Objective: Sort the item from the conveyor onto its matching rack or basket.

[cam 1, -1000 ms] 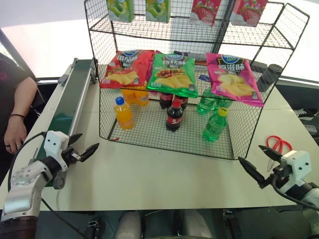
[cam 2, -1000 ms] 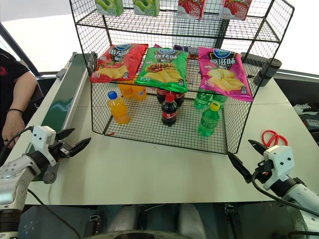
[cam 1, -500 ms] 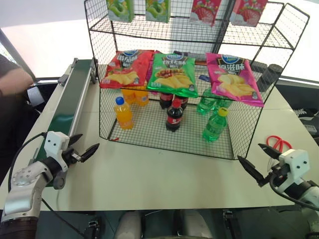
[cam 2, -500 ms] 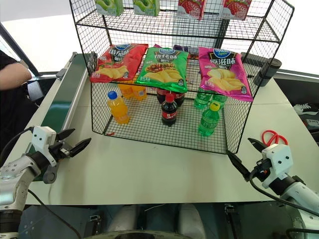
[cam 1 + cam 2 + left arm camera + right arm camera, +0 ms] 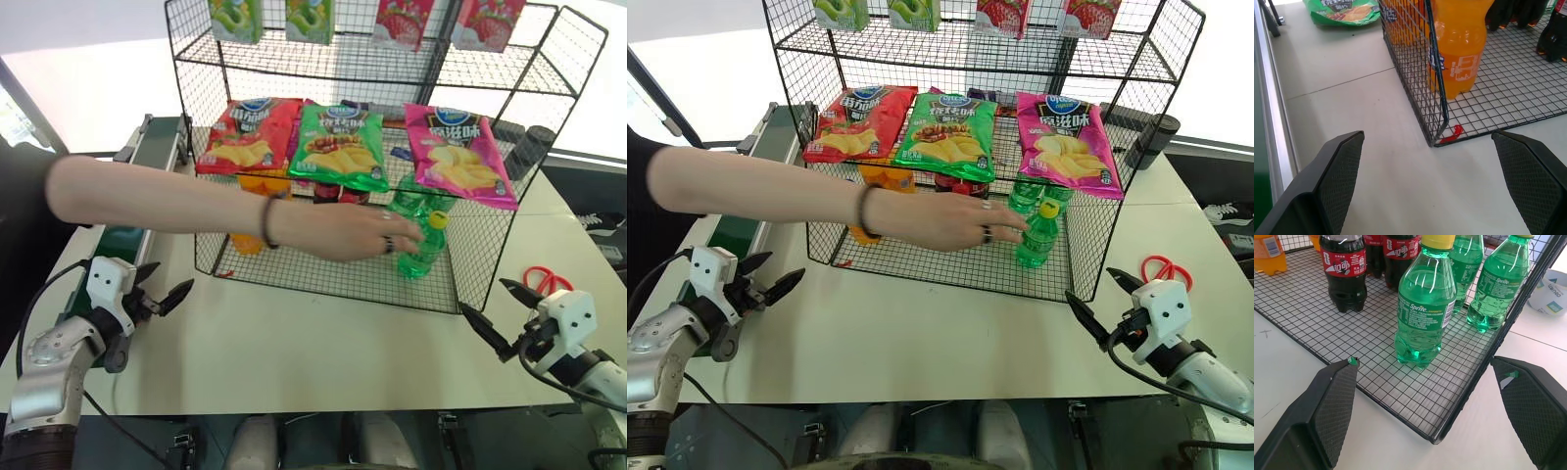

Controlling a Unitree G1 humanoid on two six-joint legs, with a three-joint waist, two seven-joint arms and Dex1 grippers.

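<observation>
A small green bottle point(image 5: 421, 251) with a yellow cap stands at the front right of the black wire rack's point(image 5: 468, 282) walled bottom tier. It also shows upright on the grid in the right wrist view as the green bottle point(image 5: 1425, 303). A person's hand point(image 5: 364, 233) reaches across from the left, fingers at the bottle's neck; I cannot tell whether they grip it. The dark-green conveyor point(image 5: 155, 147) runs along the table's left side, partly hidden by the arm. My left gripper point(image 5: 172, 278) hangs open beside the conveyor. My right gripper point(image 5: 482, 297) stands open off the rack's front right corner. Both are empty.
An orange bottle point(image 5: 1457, 49) and cola bottles point(image 5: 1344, 274) stand in the bottom tier, with more green bottles point(image 5: 1498, 284) behind. Three chip bags point(image 5: 343, 145) lie on the sloped shelf. Red scissors point(image 5: 549, 282) lie at the right, and a dark cup point(image 5: 530, 151) stands beyond the rack.
The person's arm has swung in from the left, across the table and the front of the rack, to the green bottle. Both grippers have stayed open; the left has stayed put, and the right has moved a little to the left and toward the back.
</observation>
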